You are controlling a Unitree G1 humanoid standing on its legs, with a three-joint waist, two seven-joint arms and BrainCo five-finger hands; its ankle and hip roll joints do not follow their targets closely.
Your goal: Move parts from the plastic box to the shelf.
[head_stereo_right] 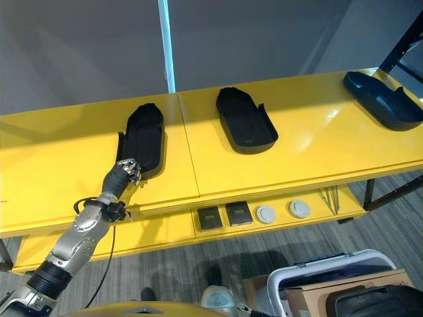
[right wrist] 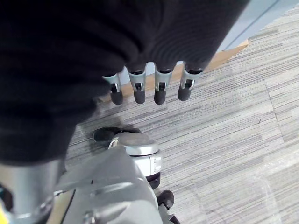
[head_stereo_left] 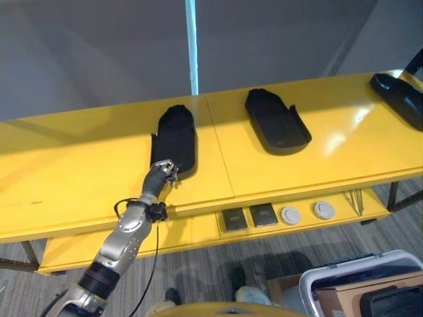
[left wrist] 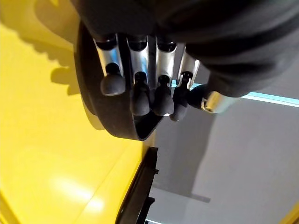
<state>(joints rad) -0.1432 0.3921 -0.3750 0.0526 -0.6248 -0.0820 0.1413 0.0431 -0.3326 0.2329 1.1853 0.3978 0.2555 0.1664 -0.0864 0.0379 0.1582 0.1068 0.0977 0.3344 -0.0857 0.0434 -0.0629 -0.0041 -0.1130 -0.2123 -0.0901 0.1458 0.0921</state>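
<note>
From the left eye view, the left hand reaches up to the yellow shelf. It sits at the near end of a long black part that lies flat on the shelf top. A second black part lies well apart to the right, and a third one sits at the far right end. Down at the bottom right is the white plastic box, with dark things inside it.

From the right eye view, the same three parts lie in a row. Two small dark squares and two round grey discs rest on the lower shelf.

From the left wrist view, the fingers are bent down a little over the rim of the black part, with the dark tips resting on it. The thumb is off to one side, but the hand is closed.

From the right wrist view, the right hand hangs over the grey floor. Its fingers are straight and loose, and it holds nothing.

I think this part is being taken hold of. To do it well, the hand should keep its fingers steady on the rim, so the part does not slide toward the shelf edge.
</note>
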